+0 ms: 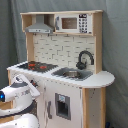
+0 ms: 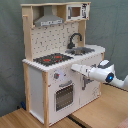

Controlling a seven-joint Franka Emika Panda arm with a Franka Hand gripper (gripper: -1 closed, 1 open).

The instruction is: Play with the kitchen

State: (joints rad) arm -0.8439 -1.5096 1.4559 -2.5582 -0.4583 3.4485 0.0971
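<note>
Reaching toward the kitchen (image 2: 55, 70) front, your gripper (image 2: 75, 67) could shove the unit; I cannot tell how its jaws stand.

— What's the toy kitchen (image 2: 52, 75) made of?
— Painted white panels, matt, with pale bare-wood edges. The sink (image 1: 71, 73) looks like dull grey metal, the tap (image 1: 84, 59) glossy black plastic.
— And the arm (image 2: 97, 73)?
— Smooth white plastic shell, slightly shiny. The tabletop (image 2: 95, 112) is light wood.
</note>
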